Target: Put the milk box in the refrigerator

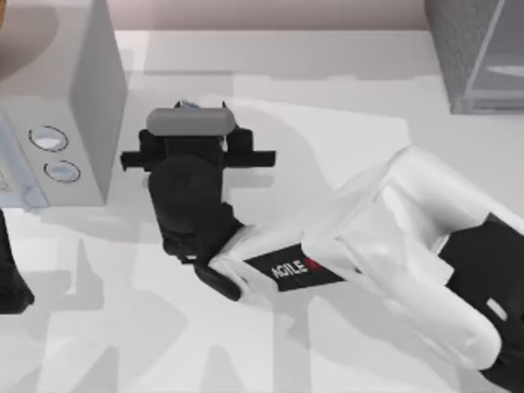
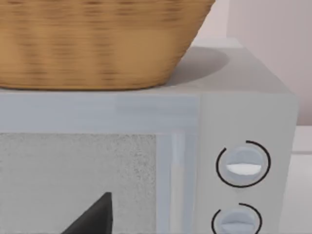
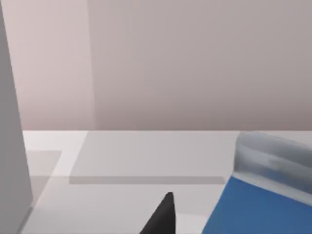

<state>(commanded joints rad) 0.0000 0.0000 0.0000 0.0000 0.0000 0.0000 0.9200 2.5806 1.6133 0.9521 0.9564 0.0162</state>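
My right arm (image 1: 385, 246) reaches across the table (image 1: 327, 98) from the top view's right side, and my right gripper (image 1: 196, 135) sits left of centre, just beside the light grey box with two round dials (image 1: 74, 90). The milk box (image 1: 187, 105) is right at that gripper, mostly hidden under the wrist in the top view, with only a sliver of it peeking out at the far edge. In the right wrist view the carton's blue face and pale top (image 3: 263, 195) sit close beside one dark fingertip (image 3: 163, 217). Can't tell how far the right fingers are spread or whether they actually clamp the carton. The refrigerator (image 1: 479, 49) stands at the far right corner of the table, well apart from the carton, glassy panel facing in. My left arm (image 1: 12, 278) is parked at the left edge. The left wrist view looks at the dial box front, a wicker basket (image 2: 97, 44) on top of it, one dark fingertip (image 2: 95, 217) showing; can't tell the left fingers' spread either
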